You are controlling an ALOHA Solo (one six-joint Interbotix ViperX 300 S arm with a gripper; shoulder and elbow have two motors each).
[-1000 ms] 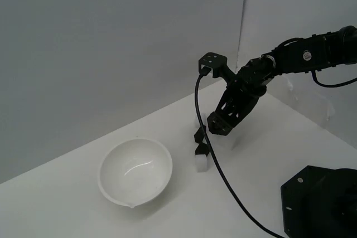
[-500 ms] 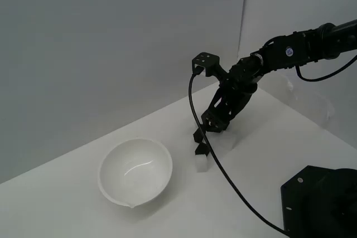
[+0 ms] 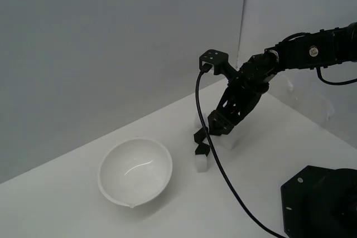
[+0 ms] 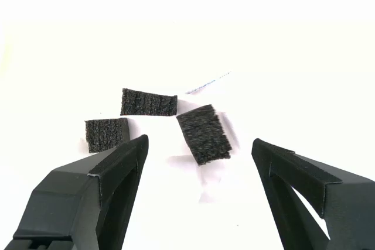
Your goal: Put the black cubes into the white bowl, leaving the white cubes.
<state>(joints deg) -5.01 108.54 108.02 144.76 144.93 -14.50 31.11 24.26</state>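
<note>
Beneath the wide-open end effector (image 4: 199,150), three rough-textured matte black cubes (image 4: 204,134) (one tilted).

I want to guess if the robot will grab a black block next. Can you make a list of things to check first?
1. Gripper open: ok, its jaws are spread wide with nothing between them.
2. Black cubes in sight: ok, three show in the wrist view, and.
3. One cube lined up between the jaws: ok, the first sits ahead of the gap.
4. White bowl ready: ok, upright and holding nothing.
5. White cubes out of the way: cannot tell; one sits against the black cubes, and the wrist view is washed out.
6. Gripper low enough to close: cannot tell.
</note>
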